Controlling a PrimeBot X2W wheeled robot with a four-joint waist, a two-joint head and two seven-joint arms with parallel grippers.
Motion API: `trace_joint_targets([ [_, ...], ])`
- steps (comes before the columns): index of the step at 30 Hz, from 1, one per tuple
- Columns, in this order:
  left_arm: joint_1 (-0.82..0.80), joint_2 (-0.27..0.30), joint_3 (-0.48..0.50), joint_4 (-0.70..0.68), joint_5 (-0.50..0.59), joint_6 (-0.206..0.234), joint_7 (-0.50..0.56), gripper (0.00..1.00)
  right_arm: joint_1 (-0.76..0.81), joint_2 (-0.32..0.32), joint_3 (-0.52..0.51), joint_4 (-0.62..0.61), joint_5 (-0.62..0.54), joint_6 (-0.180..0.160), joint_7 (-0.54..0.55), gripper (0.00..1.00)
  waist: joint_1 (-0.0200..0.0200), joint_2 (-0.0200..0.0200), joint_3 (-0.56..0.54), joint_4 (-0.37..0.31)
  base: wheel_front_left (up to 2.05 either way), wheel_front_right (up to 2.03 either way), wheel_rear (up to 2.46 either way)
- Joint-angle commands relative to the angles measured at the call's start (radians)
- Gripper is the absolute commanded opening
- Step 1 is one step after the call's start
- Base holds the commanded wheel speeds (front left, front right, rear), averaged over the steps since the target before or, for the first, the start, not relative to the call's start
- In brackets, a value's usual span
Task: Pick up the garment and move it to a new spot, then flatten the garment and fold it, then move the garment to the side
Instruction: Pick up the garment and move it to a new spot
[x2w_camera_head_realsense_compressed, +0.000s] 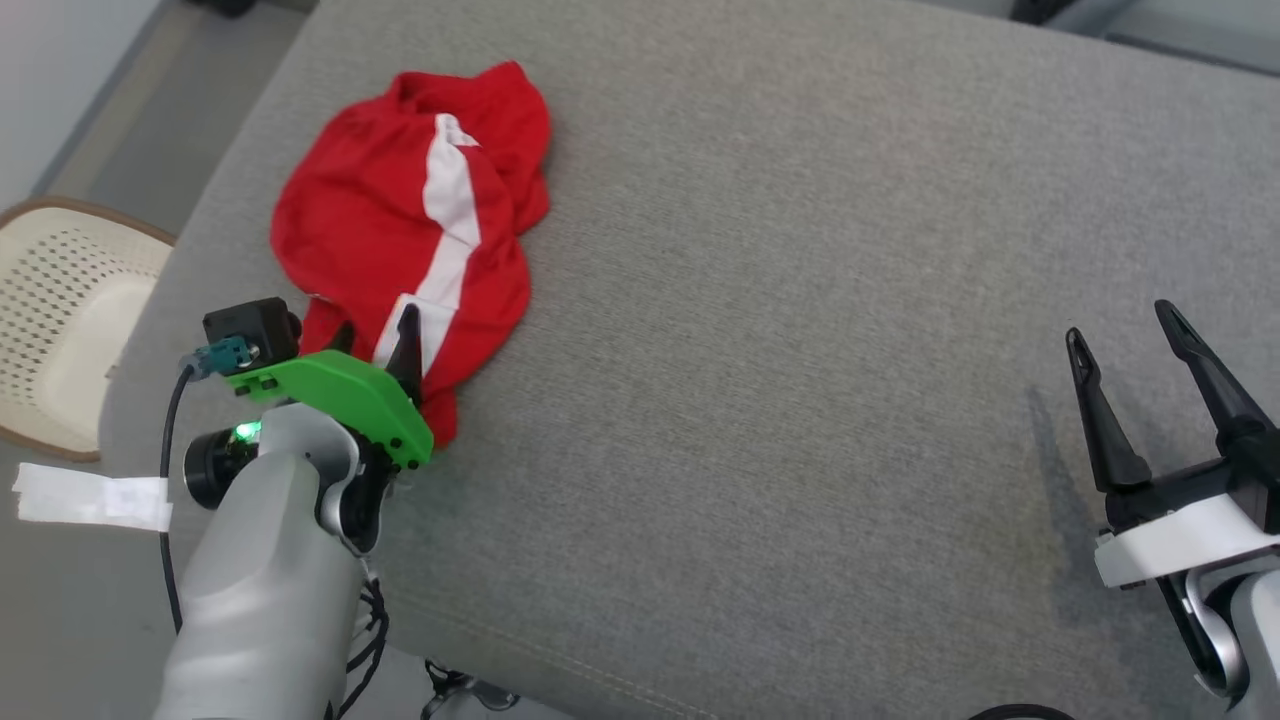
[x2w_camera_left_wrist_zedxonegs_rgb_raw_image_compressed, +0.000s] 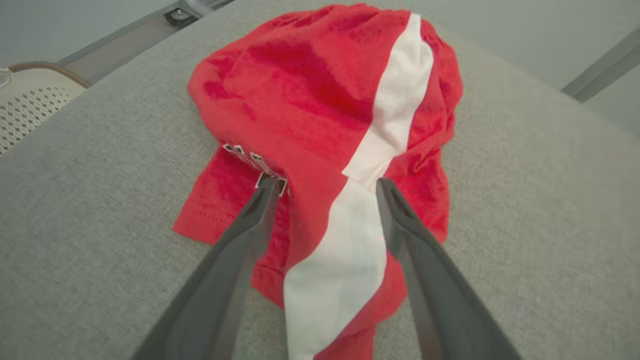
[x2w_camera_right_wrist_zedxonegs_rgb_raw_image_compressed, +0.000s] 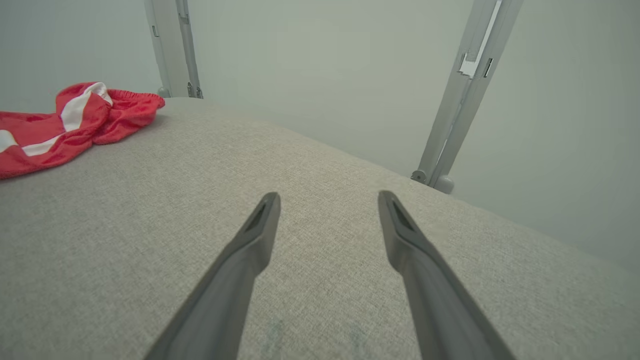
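Observation:
A crumpled red garment (x2w_camera_head_realsense_compressed: 400, 215) with a white stripe lies at the far left of the grey padded surface (x2w_camera_head_realsense_compressed: 800, 300). My left gripper (x2w_camera_head_realsense_compressed: 375, 335) hangs over its near end, open, fingers straddling the cloth. In the left wrist view the garment (x2w_camera_left_wrist_zedxonegs_rgb_raw_image_compressed: 320, 100) spreads ahead, and the left gripper (x2w_camera_left_wrist_zedxonegs_rgb_raw_image_compressed: 327, 185) has its two fingers on either side of the white stripe (x2w_camera_left_wrist_zedxonegs_rgb_raw_image_compressed: 350, 250). Over bare fabric at the lower right, my right gripper (x2w_camera_head_realsense_compressed: 1120, 325) stands open with nothing between its fingers. The right wrist view has the garment (x2w_camera_right_wrist_zedxonegs_rgb_raw_image_compressed: 70, 125) far off at the left and the right gripper (x2w_camera_right_wrist_zedxonegs_rgb_raw_image_compressed: 327, 197) open.
A cream perforated basket (x2w_camera_head_realsense_compressed: 60, 300) stands off the surface's left edge. A white strip of tape (x2w_camera_head_realsense_compressed: 90, 497) is stuck to my left arm's cable. Grey metal posts (x2w_camera_right_wrist_zedxonegs_rgb_raw_image_compressed: 460, 95) rise behind the surface's far edge. The near edge of the padding runs along a seam (x2w_camera_head_realsense_compressed: 560, 650).

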Motion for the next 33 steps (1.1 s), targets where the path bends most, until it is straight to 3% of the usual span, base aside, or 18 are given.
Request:
trace_joint_targets([
  [1, -0.036, 0.012, -0.001, 0.049, -0.009, -0.005, 0.013, 1.00, -0.022, 0.002, -0.001, 0.002, 0.007, -0.002, -0.003, 1.00, -0.0001, 0.0120, 0.181, -0.185, 0.00, 0.00, 0.00],
  [4, -0.057, 0.033, 0.015, 0.153, -0.014, 0.017, 0.023, 1.00, -0.025, 0.020, -0.009, 0.006, 0.014, -0.002, -0.003, 1.00, -0.0001, 0.0120, 0.166, -0.202, 0.00, 0.00, 0.00],
  [5, -0.058, 0.033, 0.018, 0.183, -0.022, 0.020, 0.025, 0.85, -0.023, 0.027, -0.012, 0.011, 0.017, -0.002, -0.003, 1.00, -0.0001, 0.0120, 0.160, -0.206, 0.00, 0.00, 0.00],
  [6, -0.057, 0.030, 0.026, 0.209, -0.031, 0.022, 0.022, 0.24, -0.021, 0.031, -0.014, 0.015, 0.020, -0.002, -0.003, 1.00, -0.0001, 0.0120, 0.152, -0.209, 0.00, 0.00, 0.00],
  [7, -0.053, 0.025, 0.022, 0.232, -0.032, 0.019, 0.031, 0.00, -0.020, 0.034, -0.014, 0.020, 0.020, -0.002, -0.003, 1.00, -0.0001, 0.0120, 0.143, -0.211, 0.00, 0.00, 0.00],
  [11, -0.065, 0.012, 0.001, 0.252, -0.039, -0.011, 0.034, 0.00, -0.014, 0.056, -0.011, 0.038, 0.024, -0.002, -0.003, 1.00, -0.0001, 0.0120, 0.102, -0.214, 0.00, 0.00, 0.00],
  [17, -0.100, 0.021, -0.088, 0.124, -0.001, -0.017, -0.053, 0.00, 0.029, 0.100, -0.002, 0.076, 0.033, -0.002, -0.003, 1.00, -0.0001, 0.0120, -0.008, -0.222, 0.00, 0.00, 0.00],
  [22, -0.034, 0.008, -0.219, -0.136, -0.029, -0.017, -0.042, 0.00, 0.064, 0.153, 0.006, 0.094, 0.039, -0.002, -0.003, 1.00, -0.0001, 0.0120, -0.101, -0.273, 0.00, 0.00, 0.00],
  [27, 0.118, 0.000, -0.322, -0.462, -0.053, -0.004, 0.049, 0.00, 0.100, 0.195, 0.000, 0.104, 0.042, -0.002, -0.003, 1.00, -0.0001, 0.0120, -0.145, -0.343, 0.00, 0.00, 0.00],
  [28, 0.118, 0.000, -0.322, -0.462, -0.053, -0.004, 0.049, 0.00, 0.100, 0.195, 0.000, 0.104, 0.042, -0.002, -0.003, 1.00, -0.0001, 0.0120, -0.145, -0.343, 0.00, 0.00, 0.00],
  [33, 0.284, 0.000, -0.446, -0.779, -0.068, 0.068, 0.160, 0.00, 0.121, 0.211, -0.009, 0.108, 0.043, -0.002, -0.003, 1.00, -0.0001, 0.0120, -0.151, -0.405, 0.00, 0.00, 0.00],
])
